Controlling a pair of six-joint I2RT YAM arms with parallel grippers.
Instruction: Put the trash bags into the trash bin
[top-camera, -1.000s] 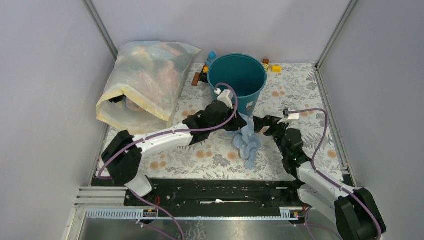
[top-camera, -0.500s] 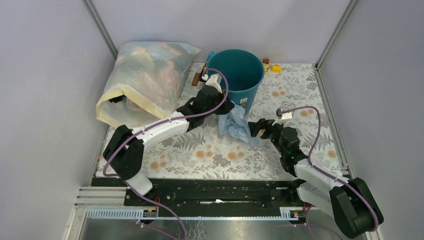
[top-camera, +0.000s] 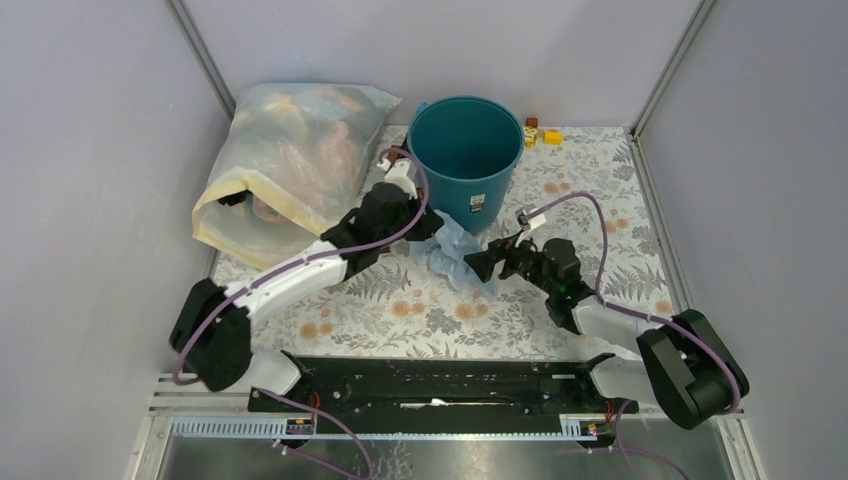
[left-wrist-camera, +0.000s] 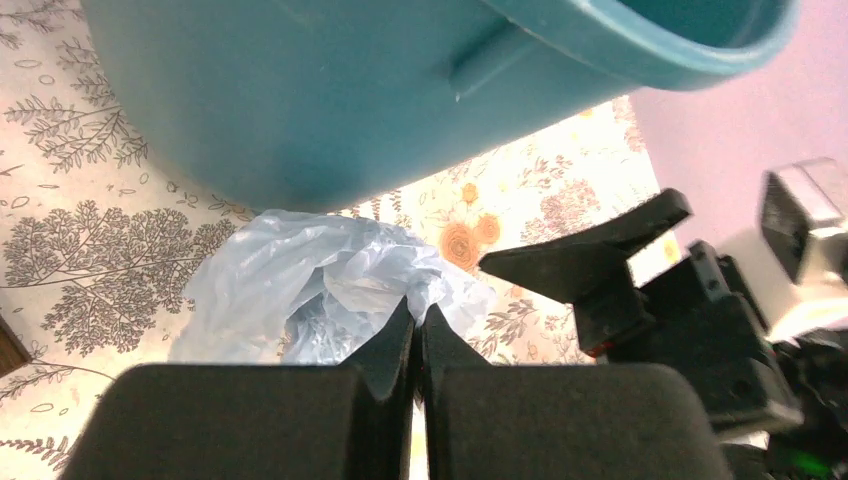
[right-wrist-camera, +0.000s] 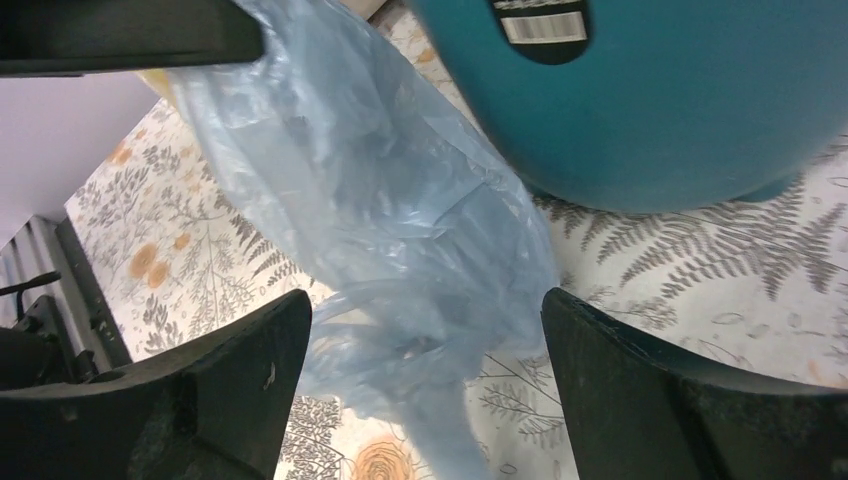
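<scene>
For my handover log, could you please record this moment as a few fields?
pale blue trash bag: crumpled, outside the bin, in front of its base
teal trash bin: upright, behind the bag
left gripper: shut on the bag
right gripper: open, fingers either side of the bag
done: no, bag not yet in bin

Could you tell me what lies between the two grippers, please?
Only the pale blue trash bag, pinched by the left gripper and reaching the open right gripper, as the top external view shows.
</scene>
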